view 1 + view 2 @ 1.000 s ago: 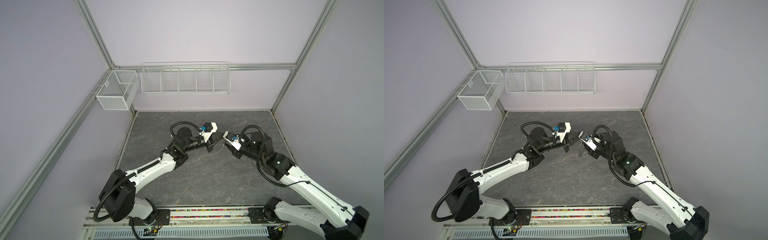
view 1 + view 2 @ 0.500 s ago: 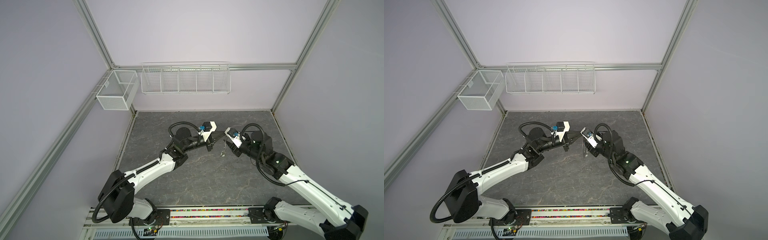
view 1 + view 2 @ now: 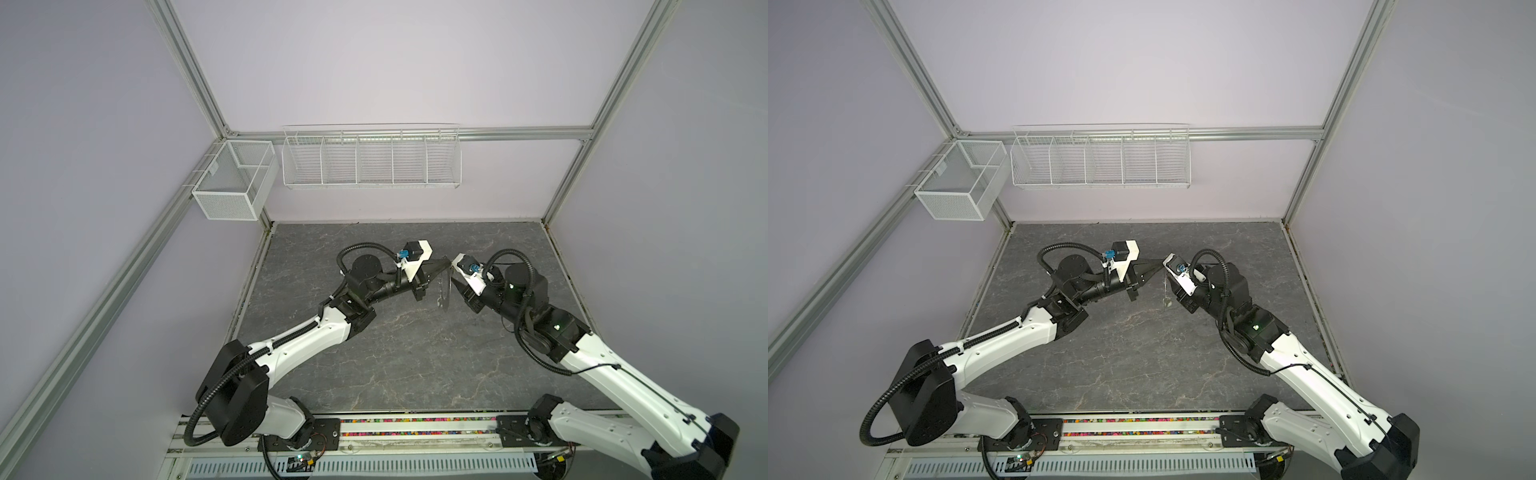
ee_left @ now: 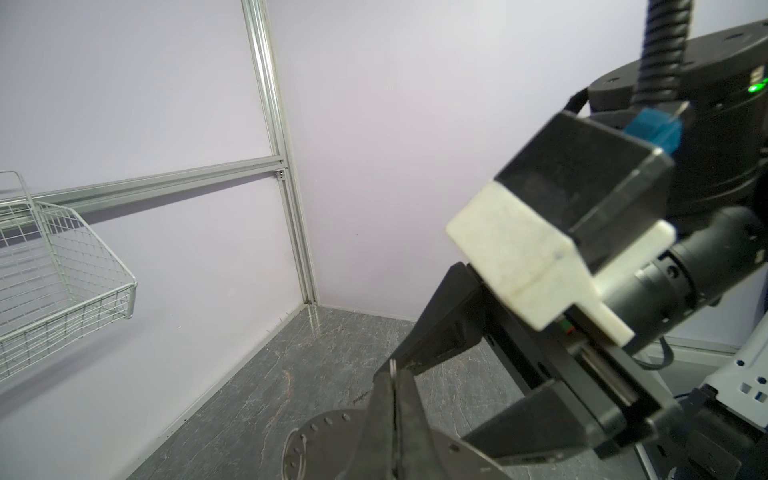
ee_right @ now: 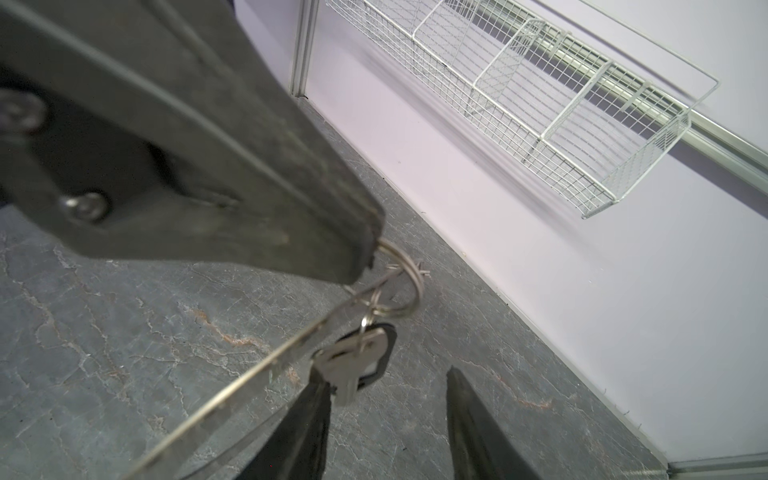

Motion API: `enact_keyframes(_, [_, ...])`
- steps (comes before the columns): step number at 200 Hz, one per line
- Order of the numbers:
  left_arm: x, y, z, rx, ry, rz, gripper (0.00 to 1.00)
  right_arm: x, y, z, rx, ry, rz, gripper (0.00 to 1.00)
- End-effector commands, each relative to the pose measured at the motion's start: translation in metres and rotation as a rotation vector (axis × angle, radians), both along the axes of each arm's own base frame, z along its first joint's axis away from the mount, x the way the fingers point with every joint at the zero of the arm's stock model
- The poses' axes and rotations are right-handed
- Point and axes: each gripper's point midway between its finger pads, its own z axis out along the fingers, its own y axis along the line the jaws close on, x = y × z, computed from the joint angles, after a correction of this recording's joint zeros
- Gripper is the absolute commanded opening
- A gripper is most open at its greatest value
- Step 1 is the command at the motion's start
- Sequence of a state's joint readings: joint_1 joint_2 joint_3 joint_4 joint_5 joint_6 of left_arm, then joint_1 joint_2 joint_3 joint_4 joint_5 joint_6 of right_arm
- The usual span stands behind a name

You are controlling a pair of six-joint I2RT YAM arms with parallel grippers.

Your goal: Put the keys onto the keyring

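Note:
My left gripper point(image 4: 394, 374) is shut on a wire loop of the keyring point(image 4: 332, 424), a flat grey disc with small rim holes. The keyring point(image 3: 444, 291) hangs edge-on above the floor in both top views, below the left gripper point(image 3: 446, 262). In the right wrist view the keys point(image 5: 353, 365) dangle from small loops on the keyring point(image 5: 249, 374), a pale one in front of a black-headed one. My right gripper point(image 5: 388, 386) is open just below them. One finger point(image 5: 307, 419) sits at the pale key's tip; whether they touch I cannot tell.
A long white wire basket point(image 3: 371, 157) hangs on the back wall and a small mesh box point(image 3: 232, 186) on the left rail. The grey marbled floor point(image 3: 415, 353) lies below both arms. The right arm's wrist camera point(image 4: 540, 249) sits close to the left jaws.
The right wrist has risen and turned slightly beside the hanging keyring. The left arm has held still with its grip unchanged.

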State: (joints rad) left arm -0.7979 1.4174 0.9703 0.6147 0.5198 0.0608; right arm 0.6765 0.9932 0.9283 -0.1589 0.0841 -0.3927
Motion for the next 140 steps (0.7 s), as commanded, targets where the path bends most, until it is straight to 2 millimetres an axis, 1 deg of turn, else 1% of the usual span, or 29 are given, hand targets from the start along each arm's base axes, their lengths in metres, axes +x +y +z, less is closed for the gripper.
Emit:
enact_keyframes(1, [-0.002, 0.002, 0.012, -0.03, -0.021, 0.007, 0.0, -0.014, 0.014, 0.001, 0.009, -0.011, 0.112, 0.47])
enact_keyframes(16, [-0.002, 0.002, 0.013, -0.029, -0.021, 0.004, 0.0, -0.018, 0.017, -0.002, 0.005, -0.002, 0.139, 0.47])
enact_keyframes(24, [-0.002, 0.002, 0.013, -0.026, -0.02, 0.005, 0.0, -0.018, 0.017, -0.002, 0.002, 0.002, 0.135, 0.45])
enact_keyframes(32, [-0.001, 0.002, 0.013, -0.025, -0.022, 0.007, 0.0, -0.017, 0.015, -0.001, 0.003, 0.001, 0.128, 0.43])
enact_keyframes(50, [-0.001, 0.002, 0.013, -0.023, -0.019, 0.009, 0.0, -0.019, 0.016, 0.0, 0.013, -0.001, 0.137, 0.43])
enact_keyframes(83, [-0.001, 0.002, 0.014, -0.03, -0.019, 0.007, 0.0, -0.02, 0.025, -0.002, 0.019, 0.014, 0.179, 0.42])
enact_keyframes(107, [-0.001, 0.002, 0.014, -0.03, -0.019, 0.008, 0.0, -0.017, 0.028, -0.003, 0.01, 0.021, 0.179, 0.41])
enact_keyframes(140, [-0.001, 0.003, 0.012, -0.028, -0.016, 0.012, 0.0, -0.009, 0.028, 0.0, 0.014, 0.01, 0.15, 0.4])
